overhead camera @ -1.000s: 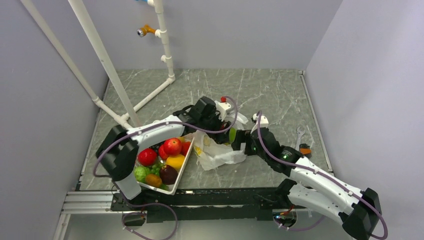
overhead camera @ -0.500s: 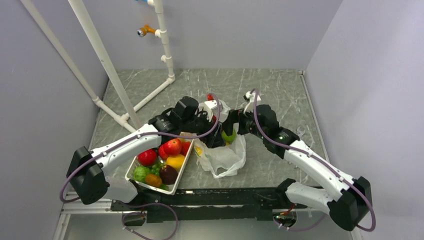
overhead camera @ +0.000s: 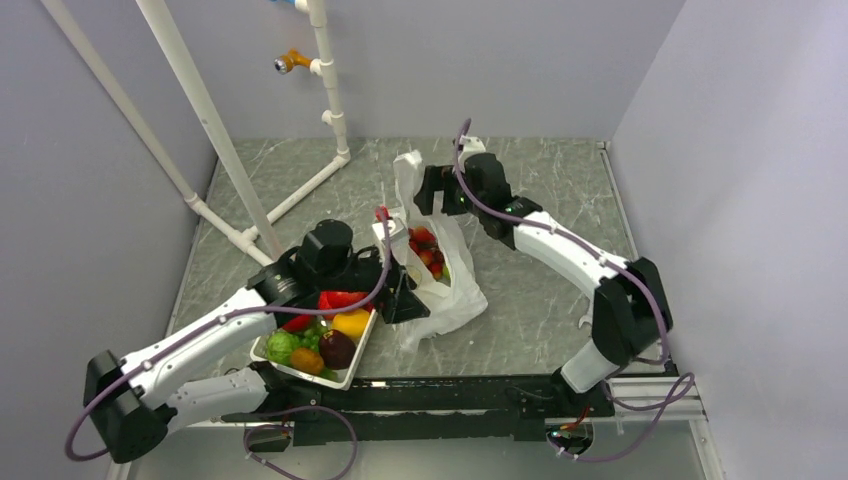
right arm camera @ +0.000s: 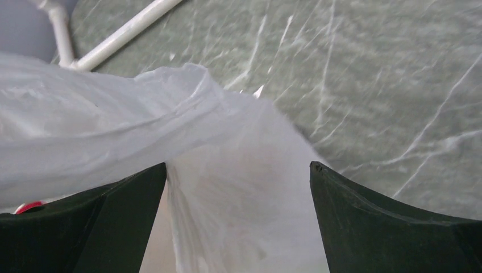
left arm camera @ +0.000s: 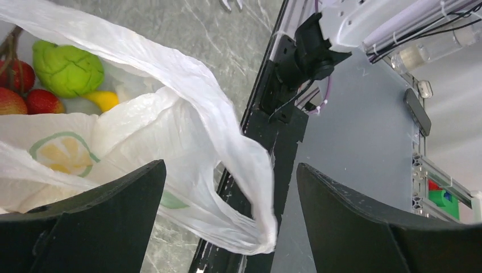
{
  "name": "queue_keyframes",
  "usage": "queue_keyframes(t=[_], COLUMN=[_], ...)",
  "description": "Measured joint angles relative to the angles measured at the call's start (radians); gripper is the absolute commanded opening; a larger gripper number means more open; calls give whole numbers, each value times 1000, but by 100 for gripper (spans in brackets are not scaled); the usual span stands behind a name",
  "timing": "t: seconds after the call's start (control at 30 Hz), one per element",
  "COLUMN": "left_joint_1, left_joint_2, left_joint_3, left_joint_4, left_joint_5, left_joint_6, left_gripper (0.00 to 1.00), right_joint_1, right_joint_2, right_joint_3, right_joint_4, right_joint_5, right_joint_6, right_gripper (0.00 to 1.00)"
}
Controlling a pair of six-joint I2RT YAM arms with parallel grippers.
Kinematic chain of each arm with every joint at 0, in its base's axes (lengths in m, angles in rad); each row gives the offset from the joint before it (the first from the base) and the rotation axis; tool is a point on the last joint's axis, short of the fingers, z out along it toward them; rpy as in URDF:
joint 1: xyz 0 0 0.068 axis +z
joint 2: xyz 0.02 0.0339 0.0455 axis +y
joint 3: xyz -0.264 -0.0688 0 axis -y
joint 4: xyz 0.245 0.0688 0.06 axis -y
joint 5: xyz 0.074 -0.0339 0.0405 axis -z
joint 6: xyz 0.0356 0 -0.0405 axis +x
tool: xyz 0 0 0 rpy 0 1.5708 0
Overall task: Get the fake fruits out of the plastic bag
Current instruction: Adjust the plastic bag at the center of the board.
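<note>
At the left, the white tray (overhead camera: 364,345) sits as it did, full of its own fruit. Our left arm has drawn back toward it over the last second. The left pincer (left arm camera: 230,170) now stands wide at the near-left lip of the plastic bag (overhead camera: 455,300), with a loose fold of film running between the jaws and nothing clamped.

A second ago the bag lay crumpled flat on the surface (overhead camera: 540,180). Now it is pulled up and stretched toward the far side, so the mouth gapes. That exposes the fake fruits (overhead camera: 428,255), which are all still inside. From above we see the red strawberry bunch (overhead camera: 424,248), and the left wrist view adds the green fruit (left arm camera: 67,68) and a yellow piece (left arm camera: 103,100) lying beside it.

To the right, our right arm has swung up and away from us, and one loop handle (overhead camera: 405,170) has gone up with it. The right pincer (right arm camera: 237,165) shows its jaws well apart with bag film across the gap. We cannot tell whether the handle is hooked on a finger or merely draped.

We judge the opening step to be nearly done, with no fruit out yet. The left pincer looks best placed to reach in, provided the raised handle does not slip.
</note>
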Motion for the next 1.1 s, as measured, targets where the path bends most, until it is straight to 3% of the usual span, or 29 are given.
queue_keyframes(t=[0.17,0.37,0.53,0.77,0.93,1.1], left_joint_1=[-1,-2,-2,-7,-38,-58], left_joint_2=[-74,63,168,185,250,337], left_joint_3=[28,144,177,173,173,175], left_joint_4=[-61,-29,-17,62,80,73], left_joint_5=[-79,-159,-192,-195,-224,-308], left_joint_6=[0,24,46,45,67,125], left_gripper=[75,64,64,60,54,62], right_joint_1=[-42,-51,-50,-41,-37,-37], right_joint_2=[135,129,-72,-359,-379,-380], right_joint_3=[141,167,62,-153,-279,-375], right_joint_4=[-40,-148,-242,-272,-264,-224], right_joint_5=[14,-6,-53,-134,-117,-21], right_joint_6=[-22,-44,-56,-65,-57,-51], right_gripper=[99,99,99,98,82,57])
